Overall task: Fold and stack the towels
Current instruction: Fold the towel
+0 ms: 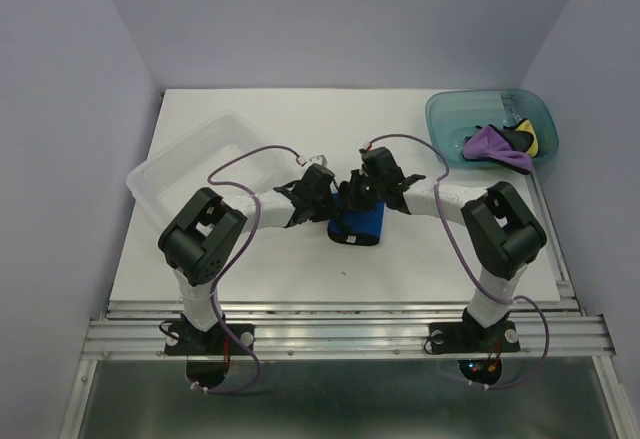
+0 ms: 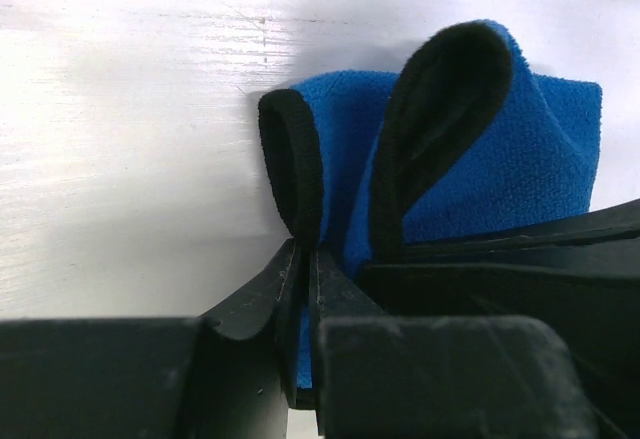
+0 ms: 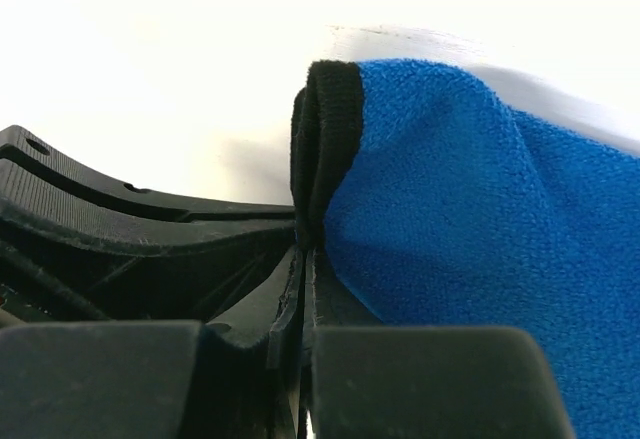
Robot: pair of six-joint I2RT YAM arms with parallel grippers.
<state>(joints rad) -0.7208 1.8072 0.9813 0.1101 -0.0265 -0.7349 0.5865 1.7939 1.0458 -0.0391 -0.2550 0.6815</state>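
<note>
**Step in hand.** We find the blue towel (image 1: 360,225) at mid-table (image 1: 250,269), held by both arms partway through a fold. Seen from above, it is bunched and raised at its far edge, with its near edge on or close to the surface.

**Jaws.** The left gripper (image 2: 303,259) has its jaws together, pinched on the black-edged border at the towel's 11 o'clock corner. The left wrist view shows the edging looped up just above the fingertips. The right gripper (image 3: 303,251) is likewise clamped on the doubled black edging at the 11 o'clock corner, right beside the left gripper. We see no gap at either pair of jaws beyond the cloth itself.

**Remaining stock.** A purple towel (image 1: 492,142) and a yellow towel (image 1: 533,141) lie crumpled together in the teal tub (image 1: 440,119), at 2 o'clock from the work. A clear tray (image 1: 150,174) sits at 10 o'clock.

**Assessment.** We judge the task to be at an early stage, since no finished stack is visible.

**Next move calls for.** Both grippers should open now and let go of the cloth where it is. The soft cloth may cling to the pads on release.
</note>
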